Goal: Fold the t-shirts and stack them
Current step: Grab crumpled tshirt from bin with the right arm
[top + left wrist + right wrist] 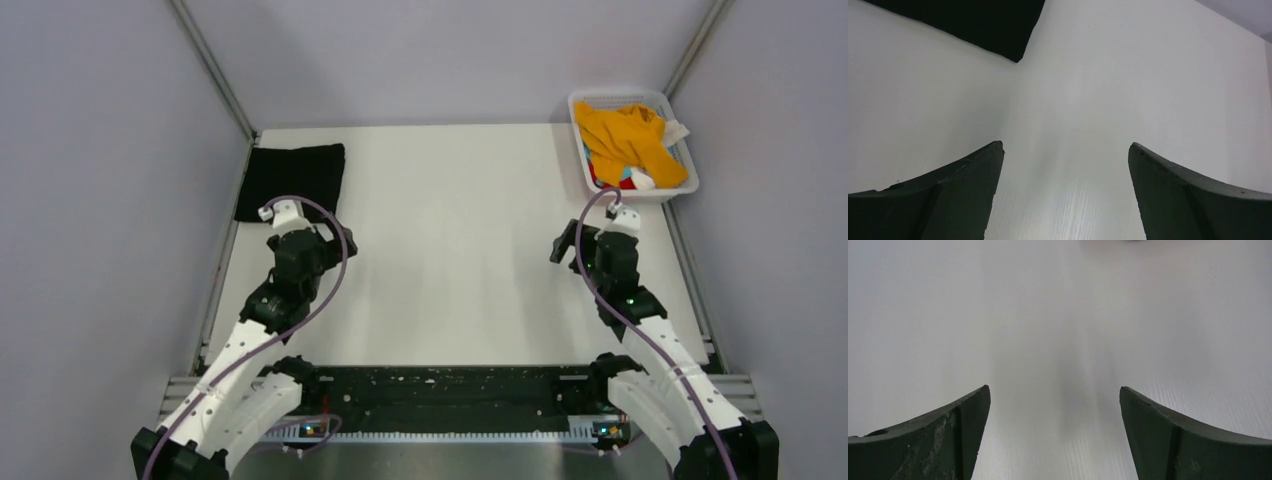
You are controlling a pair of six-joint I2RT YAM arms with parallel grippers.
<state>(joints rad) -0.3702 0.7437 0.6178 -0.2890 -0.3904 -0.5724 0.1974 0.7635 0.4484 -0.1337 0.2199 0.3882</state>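
We judge one shirt done: the black t-shirt point(292, 180) lies folded flat at the far left corner of the table point(450, 230). The mustard-orange t-shirt point(625, 138) lies crumpled in the basket point(612, 97) at the far right, on top of others, all unfolded. The left claw point(1065, 145) hangs near the black t-shirt and the right claw point(1054, 389) near the basket. Both are spread apart and empty.

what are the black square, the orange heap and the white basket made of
Black folded square: probably soft matte cloth; lies flat, no shine. Mustard-orange heap: cloth too, crumpled in loose folds. White basket: likely rigid plastic; straight rim, latticed walls.
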